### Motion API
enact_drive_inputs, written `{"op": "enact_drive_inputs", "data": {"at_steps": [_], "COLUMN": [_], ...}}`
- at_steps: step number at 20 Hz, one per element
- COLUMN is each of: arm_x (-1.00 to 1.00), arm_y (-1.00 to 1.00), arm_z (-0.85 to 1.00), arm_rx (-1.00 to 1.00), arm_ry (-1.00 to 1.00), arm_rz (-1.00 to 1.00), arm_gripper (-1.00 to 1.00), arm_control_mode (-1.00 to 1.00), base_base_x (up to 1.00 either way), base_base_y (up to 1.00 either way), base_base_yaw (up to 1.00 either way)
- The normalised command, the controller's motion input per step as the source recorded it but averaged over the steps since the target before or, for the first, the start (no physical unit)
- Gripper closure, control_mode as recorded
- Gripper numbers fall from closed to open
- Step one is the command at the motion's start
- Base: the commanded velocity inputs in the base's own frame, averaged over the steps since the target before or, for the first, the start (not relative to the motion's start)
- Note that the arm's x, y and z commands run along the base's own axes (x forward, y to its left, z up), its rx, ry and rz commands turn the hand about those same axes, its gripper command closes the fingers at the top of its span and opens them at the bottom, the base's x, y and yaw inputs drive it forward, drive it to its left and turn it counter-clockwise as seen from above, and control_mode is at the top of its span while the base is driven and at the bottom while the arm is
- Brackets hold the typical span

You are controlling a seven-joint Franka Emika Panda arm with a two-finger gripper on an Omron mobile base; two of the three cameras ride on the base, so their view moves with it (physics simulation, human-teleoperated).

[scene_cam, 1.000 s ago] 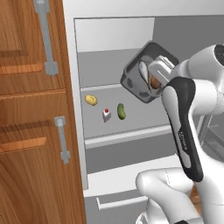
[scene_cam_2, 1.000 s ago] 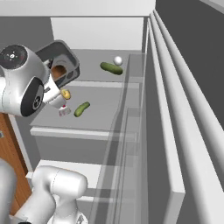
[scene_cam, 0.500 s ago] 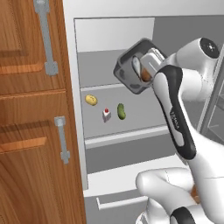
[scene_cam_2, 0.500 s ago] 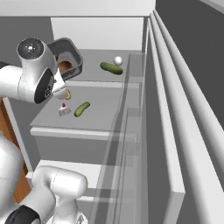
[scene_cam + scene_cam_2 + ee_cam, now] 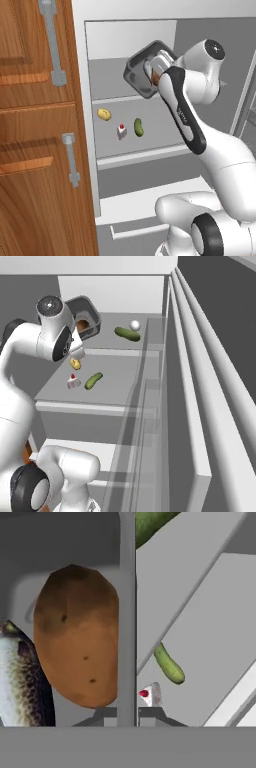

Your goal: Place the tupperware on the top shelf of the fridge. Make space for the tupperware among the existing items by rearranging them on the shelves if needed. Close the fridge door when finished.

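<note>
Your gripper, clamped on the rim of the tupperware, has carried the tub up and leftward into the fridge over the last second. It now hangs tilted just above the top shelf's left end, clear of the cucumber and egg, so setting it down looks close.

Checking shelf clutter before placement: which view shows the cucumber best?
Right base view: the cucumber lies whole on the top shelf, beside the white ball. Hand view catches just a green end at the top edge. In the left base view I can't make it out.
</note>
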Motion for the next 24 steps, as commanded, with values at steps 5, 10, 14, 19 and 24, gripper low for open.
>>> {"op": "enact_drive_inputs", "data": {"at_steps": [5,10,14,19,24], "arm_x": [0.66,0.64,0.67,0.72,0.26], "arm_y": [0.18,0.21,0.2,0.22,0.11], "arm_z": [0.0,-0.04,-0.11,-0.13,-0.13], "arm_rx": [0.0,0.0,0.0,0.0,0.0], "arm_ry": [0.0,0.0,0.0,0.0,-0.01], "arm_rz": [-0.01,-0.01,-0.01,-0.03,-0.03], "arm_gripper": [1.0,1.0,1.0,-1.0,-1.0], "arm_control_mode": [-1.0,-1.0,-1.0,-1.0,-1.0], "base_base_x": [0.0,0.0,0.0,0.0,0.0], "base_base_y": [0.0,0.0,0.0,0.0,0.0], "base_base_yaw": [0.0,0.0,0.0,0.0,0.0]}}
